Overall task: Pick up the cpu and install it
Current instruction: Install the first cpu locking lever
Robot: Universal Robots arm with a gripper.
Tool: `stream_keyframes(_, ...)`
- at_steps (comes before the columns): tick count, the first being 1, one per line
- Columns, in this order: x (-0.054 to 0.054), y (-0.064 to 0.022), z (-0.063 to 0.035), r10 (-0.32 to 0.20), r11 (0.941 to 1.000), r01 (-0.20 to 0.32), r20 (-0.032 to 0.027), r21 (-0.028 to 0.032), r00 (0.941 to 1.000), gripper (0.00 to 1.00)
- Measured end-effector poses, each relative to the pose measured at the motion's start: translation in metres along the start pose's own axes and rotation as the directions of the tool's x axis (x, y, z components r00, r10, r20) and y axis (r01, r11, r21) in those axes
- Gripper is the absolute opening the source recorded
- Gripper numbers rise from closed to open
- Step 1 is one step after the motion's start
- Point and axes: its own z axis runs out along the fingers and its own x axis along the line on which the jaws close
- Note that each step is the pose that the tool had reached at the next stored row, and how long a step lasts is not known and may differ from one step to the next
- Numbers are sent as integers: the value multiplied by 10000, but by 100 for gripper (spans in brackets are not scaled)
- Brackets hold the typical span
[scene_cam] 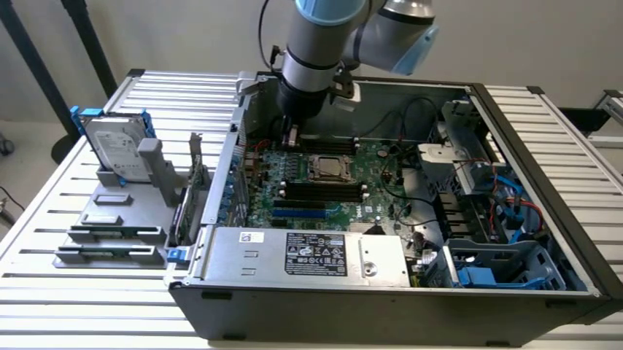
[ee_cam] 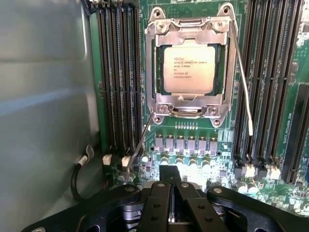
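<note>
End effector: my end effector is closed, fingers pressed together, with nothing between them.
Cpu: the cpu lies flat in its socket on the motherboard, inside the metal socket frame.
Cpu and end effector: they are apart. In the exterior view I hang over the board just to the left of the socket and a little farther back.
Computer case: the computer case lies open on the table. It holds the motherboard, a power supply along the near wall and a blue drive cage at the near right.
Grey holder: the grey holder sits on the exterior view's left, with a hard drive upright in a blue bracket.
Wrist view: it shows print on the cpu's lid, dark memory slots on both sides of the socket, and two thin wire levers.
Exterior view: it shows my arm coming down into the far left of the case.
</note>
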Motion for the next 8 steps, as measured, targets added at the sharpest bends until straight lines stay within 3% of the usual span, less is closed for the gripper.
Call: stream_keyframes(8, 7, -22, -50, 579, 9983, -582, -469, -40, 9972, 11)
